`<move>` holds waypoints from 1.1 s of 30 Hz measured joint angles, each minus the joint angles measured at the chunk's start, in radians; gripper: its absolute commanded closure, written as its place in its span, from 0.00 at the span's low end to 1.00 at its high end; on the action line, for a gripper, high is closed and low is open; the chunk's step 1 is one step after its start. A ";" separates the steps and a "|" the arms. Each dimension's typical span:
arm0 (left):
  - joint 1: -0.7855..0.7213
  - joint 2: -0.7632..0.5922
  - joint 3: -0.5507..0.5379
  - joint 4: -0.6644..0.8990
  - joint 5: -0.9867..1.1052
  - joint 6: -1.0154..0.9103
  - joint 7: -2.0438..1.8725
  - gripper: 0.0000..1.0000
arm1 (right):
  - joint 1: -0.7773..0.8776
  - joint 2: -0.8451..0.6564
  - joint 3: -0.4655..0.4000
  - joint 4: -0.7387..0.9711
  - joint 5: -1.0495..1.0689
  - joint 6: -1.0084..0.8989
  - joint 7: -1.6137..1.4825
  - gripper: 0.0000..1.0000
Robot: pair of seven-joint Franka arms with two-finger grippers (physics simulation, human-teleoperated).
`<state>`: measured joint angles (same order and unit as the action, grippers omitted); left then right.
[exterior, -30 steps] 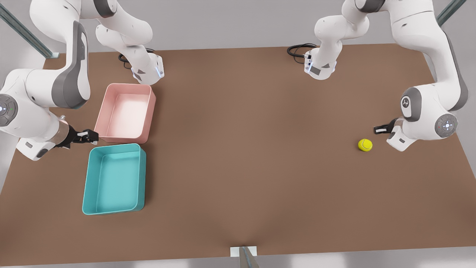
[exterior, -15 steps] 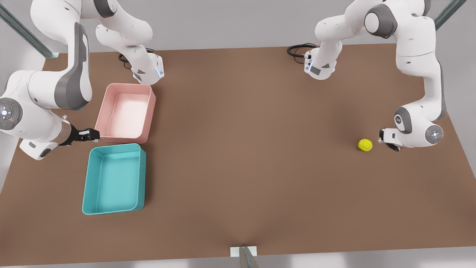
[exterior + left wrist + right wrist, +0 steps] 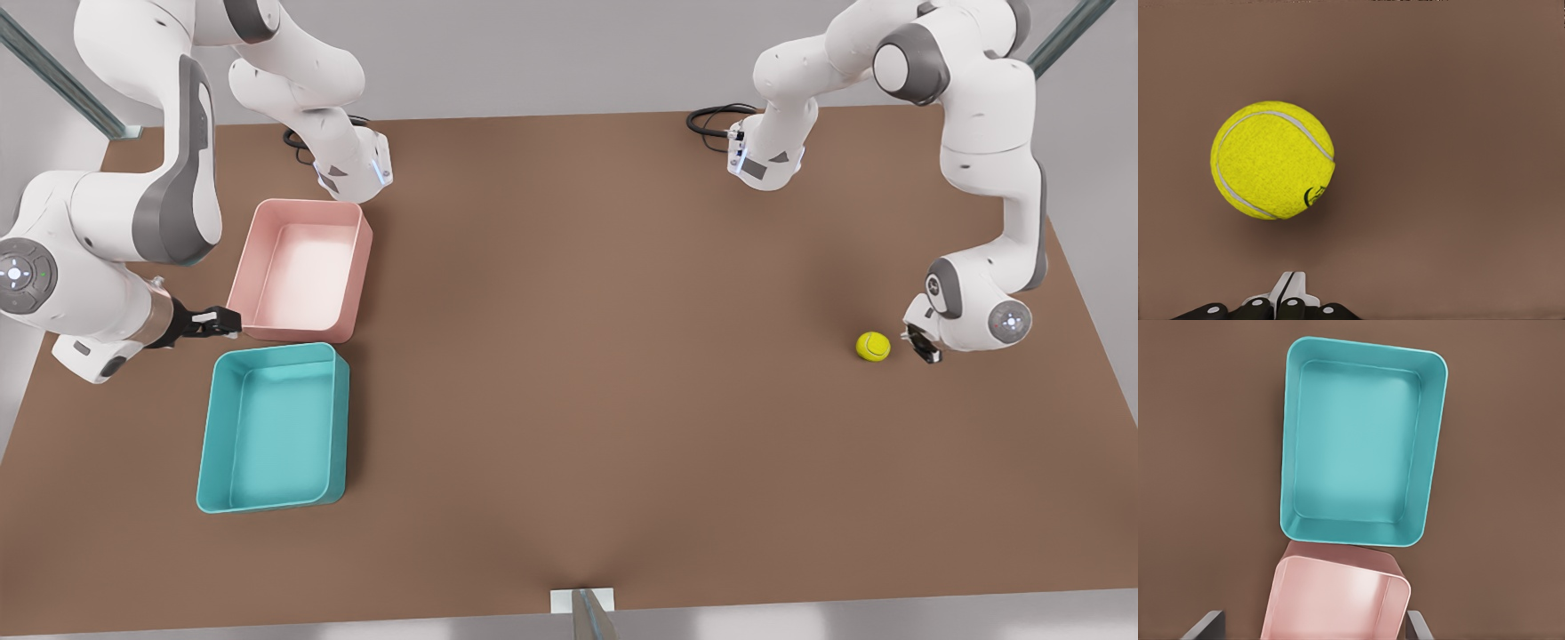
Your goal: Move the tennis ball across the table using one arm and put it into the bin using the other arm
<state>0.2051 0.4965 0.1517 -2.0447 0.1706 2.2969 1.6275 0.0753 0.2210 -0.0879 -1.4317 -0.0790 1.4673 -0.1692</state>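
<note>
The fuzzy yellow-green tennis ball [image 3: 873, 346] is flanked by the closed, empty left tool [image 3: 921, 344] at far right; the right tool [image 3: 216, 322], spread open and empty, is held beside two empty bins; nothing is accomplished yet.

Tennis ball [image 3: 873, 346] on the table [image 3: 605, 373], far toward the front view's right; left gripper [image 3: 921, 344] just beside it, apparently not touching. Two bins [image 3: 272, 428] [image 3: 300, 269] adjoin opposite, right gripper [image 3: 216, 322] near them.
</note>
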 measured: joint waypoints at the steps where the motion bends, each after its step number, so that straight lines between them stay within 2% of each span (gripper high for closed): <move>1: -0.014 0.000 -0.017 -0.001 -0.001 0.001 0.000 0.79 | 0.001 0.001 0.000 0.000 0.000 0.000 0.000 0.00; 3: -0.029 -0.001 -0.115 -0.002 -0.003 0.002 -0.020 0.79 | 0.001 0.001 0.001 0.000 0.000 -0.001 -0.001 0.00; 6: -0.050 -0.016 -0.343 0.004 -0.004 0.001 -0.115 0.79 | 0.002 0.003 0.001 0.000 -0.001 -0.001 -0.002 0.00; 8: -0.062 -0.037 -0.401 0.044 -0.016 -0.017 -0.194 0.79 | 0.004 0.005 0.001 0.001 -0.001 -0.001 -0.002 0.00; 10: -0.062 -0.044 -0.416 0.071 -0.035 -0.042 -0.269 0.79 | 0.004 0.006 0.001 0.000 -0.001 -0.001 -0.003 0.00; 11: -0.088 -0.052 -0.391 0.077 -0.040 -0.058 -0.313 0.49 | 0.004 0.007 0.001 0.001 -0.001 -0.001 -0.003 0.00; 12: -0.170 -0.109 -0.286 0.079 -0.046 -0.089 -0.371 0.00 | 0.004 0.007 0.001 0.000 -0.001 -0.002 -0.003 0.00; 13: -0.230 -0.177 -0.196 0.109 -0.069 -0.136 -0.441 0.00 | 0.004 0.007 0.001 0.000 -0.001 -0.002 -0.004 0.00; 15: -0.264 -0.210 -0.111 0.396 -0.151 -0.336 -0.589 0.00 | 0.004 0.007 0.001 0.001 -0.001 -0.002 -0.004 0.00; 17: -0.272 -0.220 -0.100 0.569 -0.206 -0.516 -0.714 0.00 | 0.004 0.007 0.001 0.000 -0.001 -0.002 -0.004 0.00; 19: -0.278 -0.246 -0.103 0.658 -0.223 -0.659 -0.830 0.00 | 0.004 0.007 0.001 0.000 -0.001 -0.002 -0.005 0.00; 24: -0.280 -0.274 -0.142 0.689 -0.209 -0.869 -1.072 0.00 | 0.003 0.007 0.001 0.000 0.001 -0.002 -0.005 0.00; 30: -0.271 -0.276 -0.144 0.694 -0.200 -0.964 -1.287 0.00 | 0.004 0.015 0.001 0.003 0.002 -0.003 -0.005 0.00; 33: -0.264 -0.275 -0.145 0.694 -0.198 -0.983 -1.370 0.00 | 0.057 0.087 0.006 0.026 0.023 0.027 -0.001 0.00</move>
<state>-0.0594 0.2219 0.0071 -1.3504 -0.0276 1.3139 0.2573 0.1318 0.3082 -0.0821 -1.4057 -0.0557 1.4938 -0.1701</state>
